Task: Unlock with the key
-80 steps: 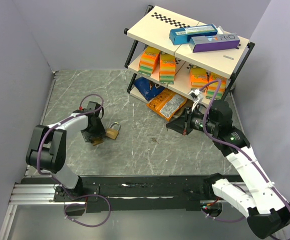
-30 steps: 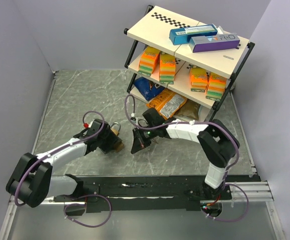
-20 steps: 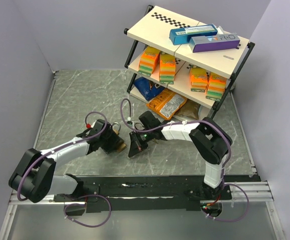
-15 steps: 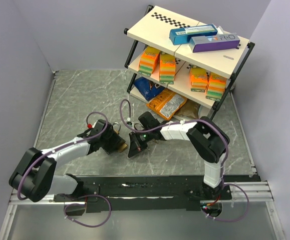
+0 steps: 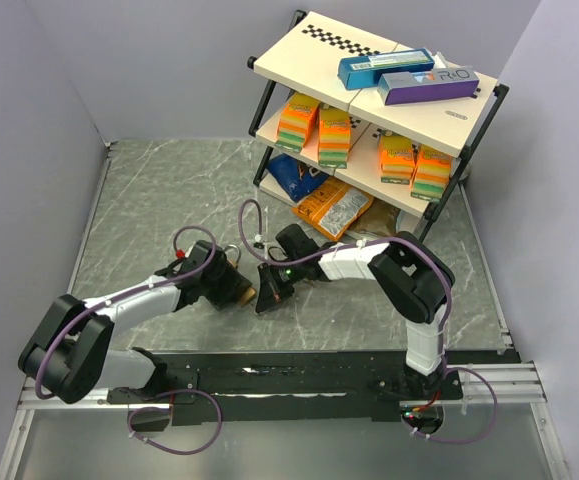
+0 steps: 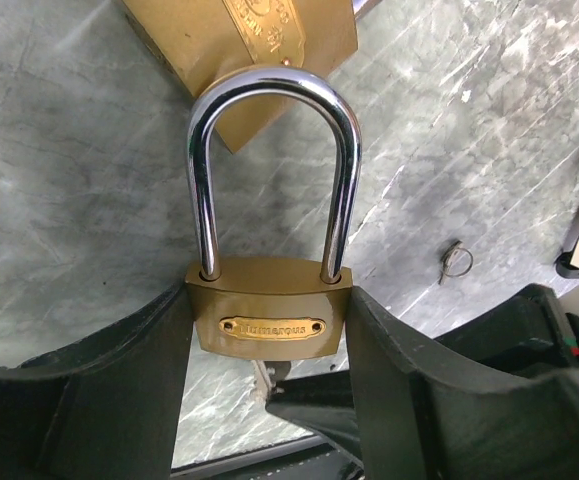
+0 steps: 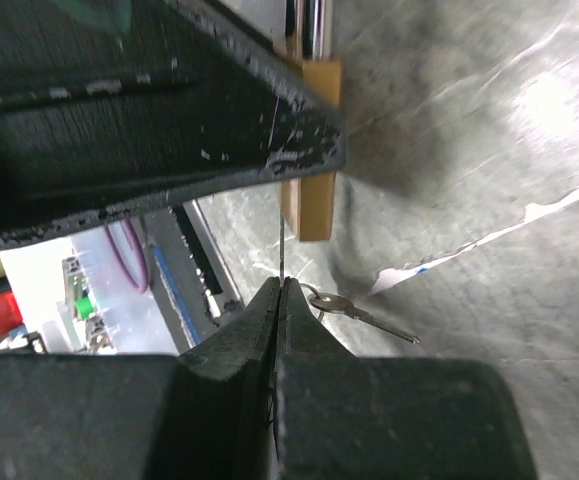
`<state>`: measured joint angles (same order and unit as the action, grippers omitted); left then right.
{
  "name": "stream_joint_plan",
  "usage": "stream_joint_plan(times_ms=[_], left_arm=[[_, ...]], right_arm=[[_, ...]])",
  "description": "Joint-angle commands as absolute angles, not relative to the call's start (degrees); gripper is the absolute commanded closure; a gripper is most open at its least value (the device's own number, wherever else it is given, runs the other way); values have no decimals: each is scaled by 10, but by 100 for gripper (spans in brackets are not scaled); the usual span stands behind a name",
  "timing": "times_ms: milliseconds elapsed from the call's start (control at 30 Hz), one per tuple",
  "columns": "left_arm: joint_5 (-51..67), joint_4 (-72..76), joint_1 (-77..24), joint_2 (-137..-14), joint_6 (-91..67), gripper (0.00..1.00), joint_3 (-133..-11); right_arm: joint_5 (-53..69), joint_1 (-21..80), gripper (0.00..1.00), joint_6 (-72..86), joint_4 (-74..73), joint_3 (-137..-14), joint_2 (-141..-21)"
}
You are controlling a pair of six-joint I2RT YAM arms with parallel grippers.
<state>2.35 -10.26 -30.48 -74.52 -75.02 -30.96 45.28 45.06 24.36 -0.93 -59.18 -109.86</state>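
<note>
While the left gripper [image 5: 232, 288] clamps the padlock [image 6: 269, 325], the right gripper [image 7: 281, 285], at its three o'clock, pinches the key [image 7: 281, 245], seemingly nosing its base. With the shackle [image 6: 270, 80] seated, insertion and turning remain.

Grey marbled tabletop [image 5: 169, 190], lilac walls [image 5: 169, 60], stocked black-framed shelf rack [image 5: 309, 55]

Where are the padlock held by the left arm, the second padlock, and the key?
held padlock [image 6: 269, 322], left wrist view, on its brass body.
second padlock [image 6: 239, 45], left wrist view, on its brass body.
key [image 7: 281, 250], right wrist view, on the thin blade above the shut jaws.
</note>
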Motion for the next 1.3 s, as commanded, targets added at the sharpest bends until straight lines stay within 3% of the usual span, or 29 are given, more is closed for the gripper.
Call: stream_joint_plan(times_ms=[0,1267], left_arm=[[44,-69,-308,-736,-781,99,-307],[59,-54,-310,-748,-789,99,-295]], right_arm=[[440,444,100,237,29,-587,-1082],[421,430,100,236,54,-565,-1050]])
